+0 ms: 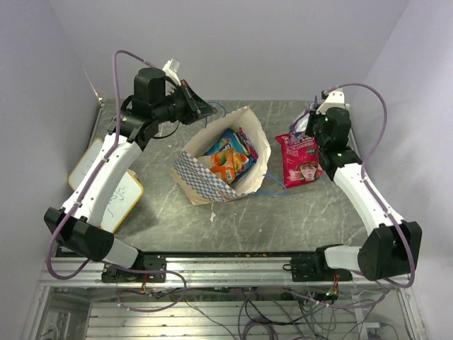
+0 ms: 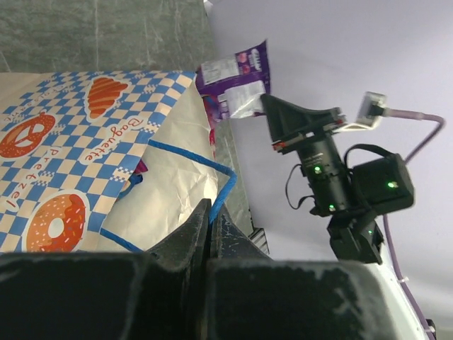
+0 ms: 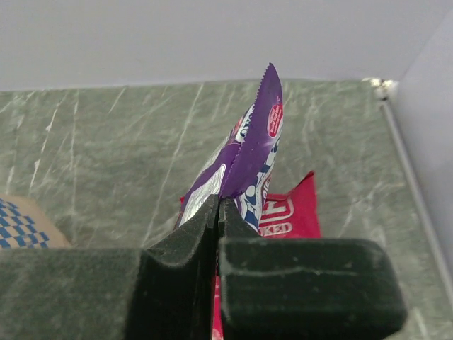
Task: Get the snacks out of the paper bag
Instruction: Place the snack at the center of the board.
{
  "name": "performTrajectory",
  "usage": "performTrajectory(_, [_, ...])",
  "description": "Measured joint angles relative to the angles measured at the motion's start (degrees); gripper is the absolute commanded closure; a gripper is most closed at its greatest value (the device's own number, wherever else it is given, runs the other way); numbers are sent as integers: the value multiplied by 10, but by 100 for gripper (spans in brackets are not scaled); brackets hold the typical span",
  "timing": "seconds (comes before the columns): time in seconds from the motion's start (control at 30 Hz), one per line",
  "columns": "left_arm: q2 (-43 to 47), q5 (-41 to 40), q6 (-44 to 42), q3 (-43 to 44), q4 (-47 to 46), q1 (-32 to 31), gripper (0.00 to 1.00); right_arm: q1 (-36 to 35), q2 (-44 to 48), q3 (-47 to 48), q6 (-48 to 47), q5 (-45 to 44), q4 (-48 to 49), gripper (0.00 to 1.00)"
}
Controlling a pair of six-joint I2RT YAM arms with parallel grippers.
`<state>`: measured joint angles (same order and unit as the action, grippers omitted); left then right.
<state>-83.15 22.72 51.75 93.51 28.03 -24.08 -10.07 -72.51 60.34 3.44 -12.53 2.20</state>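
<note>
The paper bag (image 1: 212,180) lies open in the middle of the table, with several bright snack packets (image 1: 230,154) showing inside. My left gripper (image 1: 209,110) is behind the bag, shut on its blue cord handle (image 2: 225,191). The left wrist view shows the checkered bag side (image 2: 78,142) and my fingertips (image 2: 211,209) pinching the cord. My right gripper (image 1: 306,129) is to the right of the bag, shut (image 3: 218,205) on the edge of a purple packet (image 3: 256,145) and holding it upright above a red packet (image 1: 301,163) that lies flat on the table (image 3: 290,212).
A yellow-framed whiteboard (image 1: 106,185) lies at the table's left edge under the left arm. Purple-grey walls close in the back and both sides. A bag corner (image 3: 21,223) shows at the lower left of the right wrist view.
</note>
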Motion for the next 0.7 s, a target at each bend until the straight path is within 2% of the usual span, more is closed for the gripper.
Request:
performTrajectory(0.1, [-1, 0, -3, 16, 15, 0, 93, 8, -15, -24, 34, 30, 18, 100])
performTrajectory(0.33, [-6, 10, 0, 28, 22, 0, 93, 44, -21, -160, 83, 62, 102, 100])
performTrajectory(0.6, [-20, 11, 0, 51, 64, 0, 93, 68, -16, -239, 85, 10, 116, 100])
performTrajectory(0.67, [-20, 11, -1, 57, 72, 0, 93, 71, -23, -243, 92, -10, 103, 91])
performTrajectory(0.7, [-20, 11, -2, 63, 79, 0, 93, 75, -32, -240, 98, -19, 92, 84])
